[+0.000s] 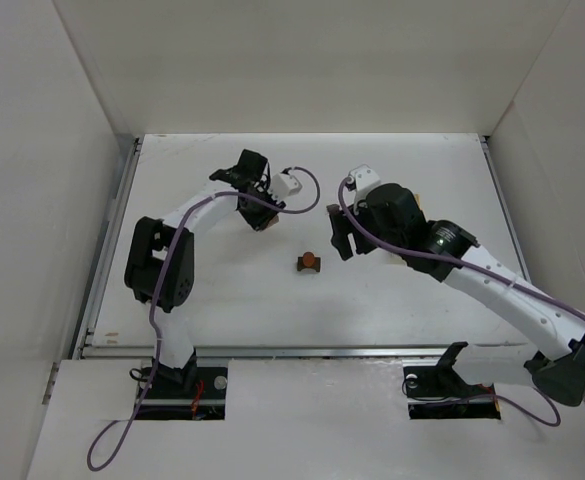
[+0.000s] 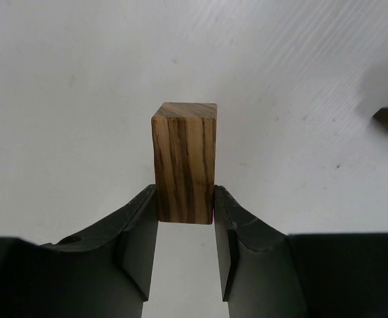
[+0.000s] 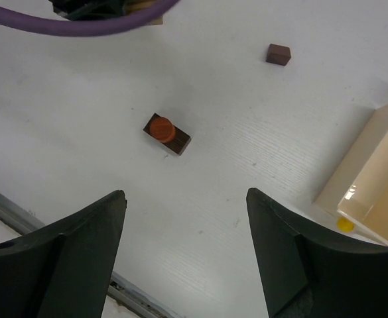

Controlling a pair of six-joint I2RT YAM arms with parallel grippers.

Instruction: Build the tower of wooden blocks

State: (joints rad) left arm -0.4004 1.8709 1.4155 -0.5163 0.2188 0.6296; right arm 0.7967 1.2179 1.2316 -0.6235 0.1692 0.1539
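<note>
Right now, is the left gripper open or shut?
Shut on the striped wood block: the left gripper clamps its two sides in the wrist view.

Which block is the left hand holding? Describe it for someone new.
Follow the left arm to its hand, shut on an oblong block. It alone is tan with dark streaks; the stack and the loose cube are darker, unstreaked.

— Colour of the block [image 2: 184,165] in the black jaws?
— Tan, with dark brown grain stripes.
— The wood block tower [image 3: 166,133]?
— Dark brown base, orange-red round top; white desk [image 1: 392,300], pale cream box [image 3: 363,159].
</note>
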